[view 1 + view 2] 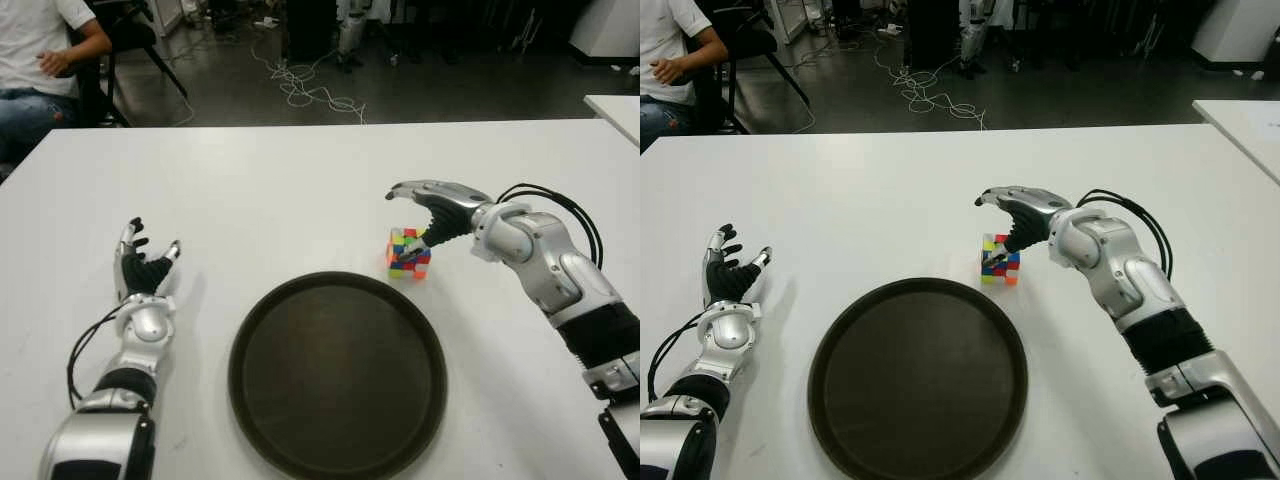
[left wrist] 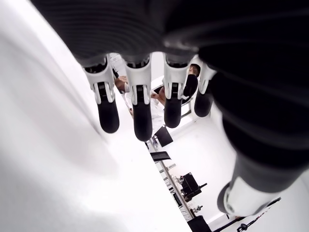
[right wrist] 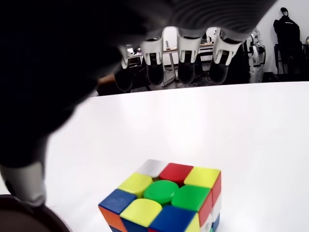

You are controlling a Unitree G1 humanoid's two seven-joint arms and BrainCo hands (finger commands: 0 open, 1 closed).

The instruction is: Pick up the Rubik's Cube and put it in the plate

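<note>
A seated person beyond the white table — cables, perhaps, on the floor.

Bare table around Rubik's Cube; plate just beside it, nothing between.

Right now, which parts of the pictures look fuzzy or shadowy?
In the right wrist view the right robot hand up close is a dark blur, while the Rubik's Cube is sharp. In the left wrist view the left robot hand is soft-edged. In the left eye view the plate casts a faint shadow on the table.
</note>
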